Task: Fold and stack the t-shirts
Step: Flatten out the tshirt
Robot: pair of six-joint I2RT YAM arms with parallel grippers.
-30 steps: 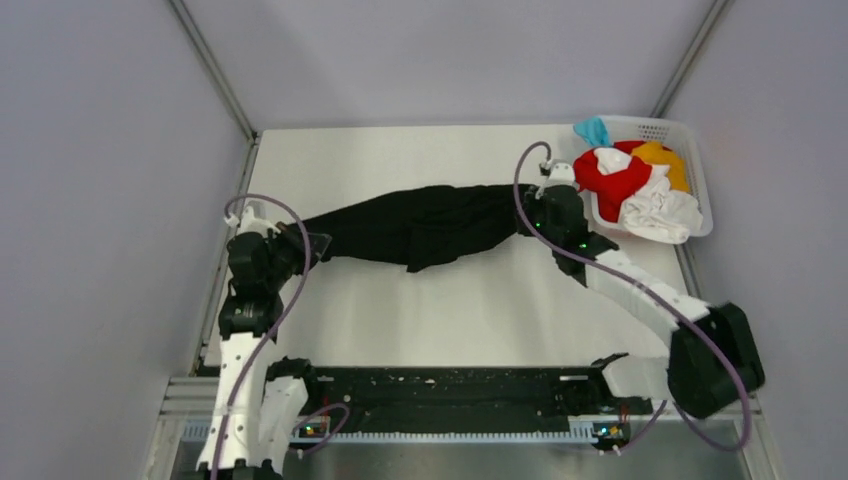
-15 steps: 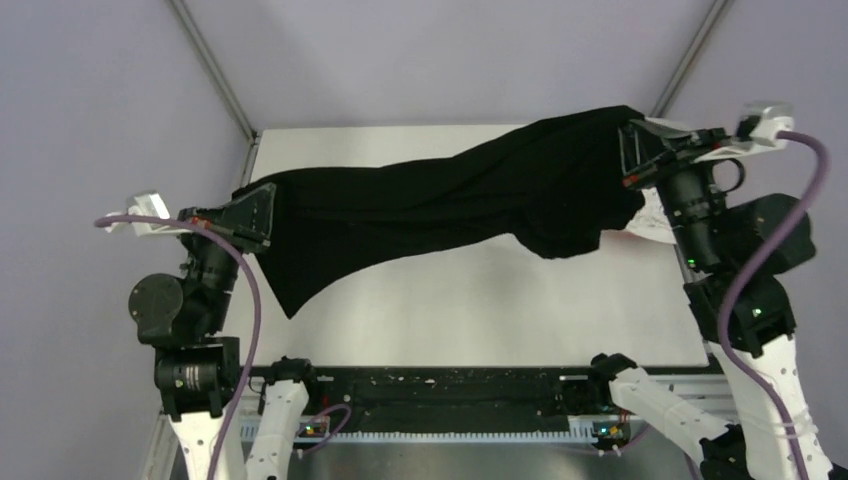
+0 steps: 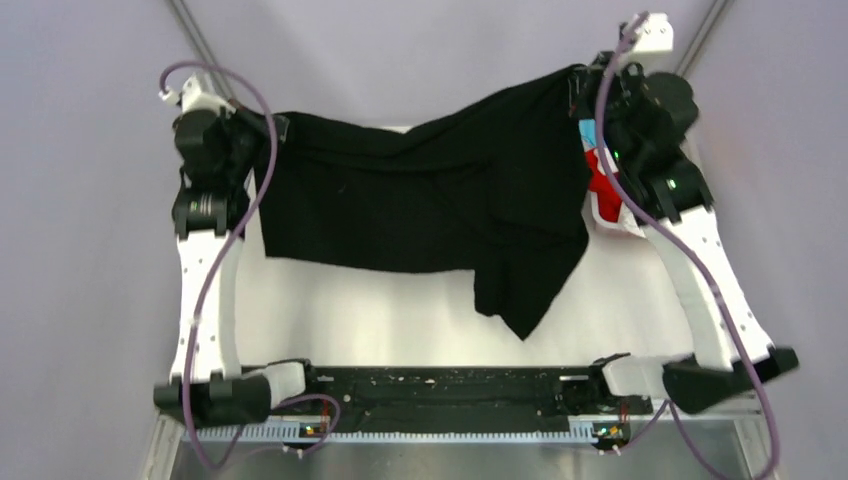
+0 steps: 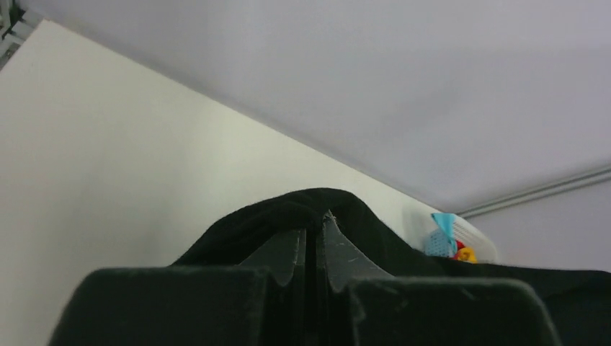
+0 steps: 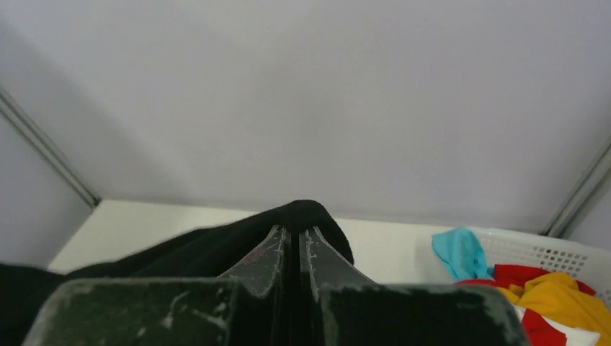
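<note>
Both arms have swung higher, left gripper (image 3: 275, 125) and right gripper (image 3: 578, 88) each clamped on a top corner of the black t-shirt (image 3: 420, 200), which hangs spread above the white table (image 3: 350, 310) between plain grey walls (image 3: 90, 260).

The black t-shirt (image 3: 430, 200) hangs spread in the air, pinched by the left gripper (image 3: 272, 125) and the right gripper (image 3: 578, 85), one corner drooping toward the table (image 3: 380, 310).

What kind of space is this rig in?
Likely a lab test cell: plain walls with metal corner posts, a white table, and two robot arms bolted to a rail at its near edge, holding up a black shirt.
</note>
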